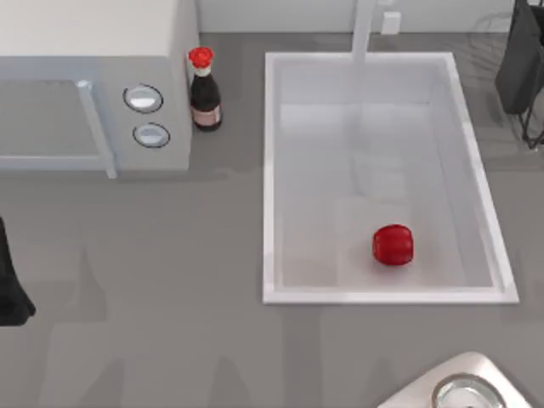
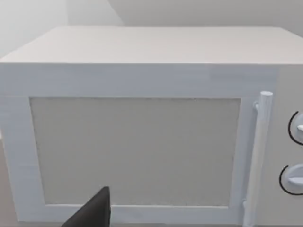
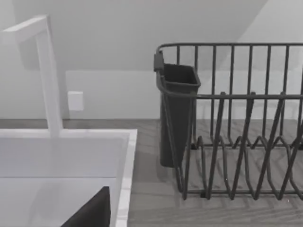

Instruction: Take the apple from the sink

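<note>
The apple, small, red and glossy, lies on the flat bottom of the white sink, near the basin's front wall and a little right of its middle. Nothing touches it. My left arm is a dark shape at the table's left edge, far from the sink. My right arm sits on the right, facing the dish rack. A dark part of my left gripper faces the microwave door. A dark part of my right gripper hangs over the sink's rim.
A grey microwave with two round knobs stands at the back left. A dark bottle with a red cap stands beside it. The white faucet post rises behind the sink. A dark wire dish rack is at the back right.
</note>
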